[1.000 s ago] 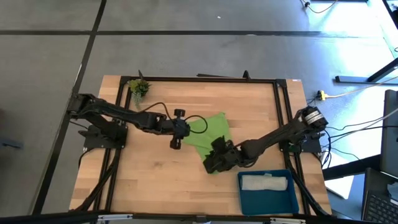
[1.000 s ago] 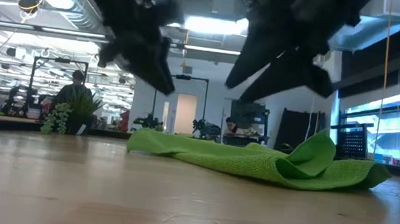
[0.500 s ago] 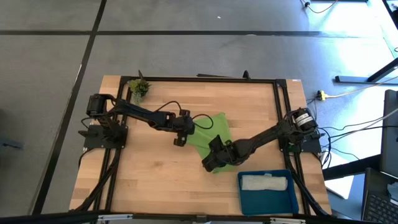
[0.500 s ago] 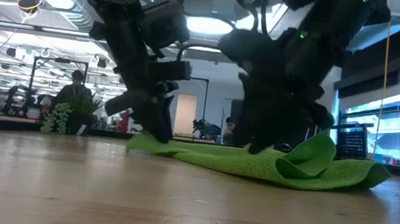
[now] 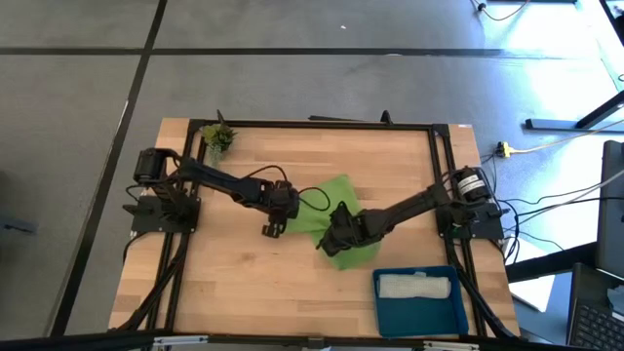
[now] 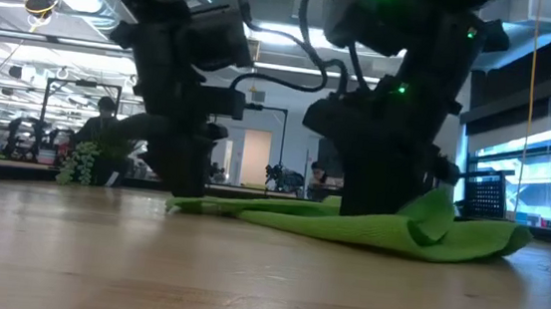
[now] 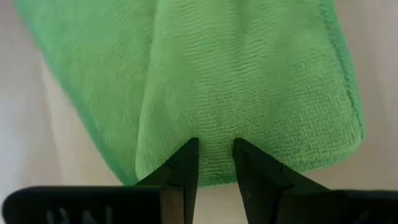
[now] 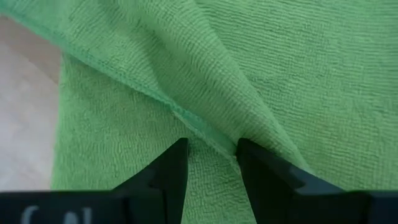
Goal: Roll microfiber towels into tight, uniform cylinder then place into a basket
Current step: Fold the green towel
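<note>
The left gripper (image 7: 215,149) was narrowly open, its fingertips pressed on the lime green towel (image 5: 336,210) near the corner, the cloth flat between them. The right gripper (image 8: 210,152) was also slightly open, tips down on a fold of the same towel. The towel lay rumpled under both. Beyond the right gripper, the basket (image 5: 419,310) held the pale towel (image 5: 417,286).

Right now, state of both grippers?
Left gripper: jaws open, tips down on the green towel near its corner, nothing pinched.
Right gripper: jaws open, straddling a raised fold of the same towel.
</note>
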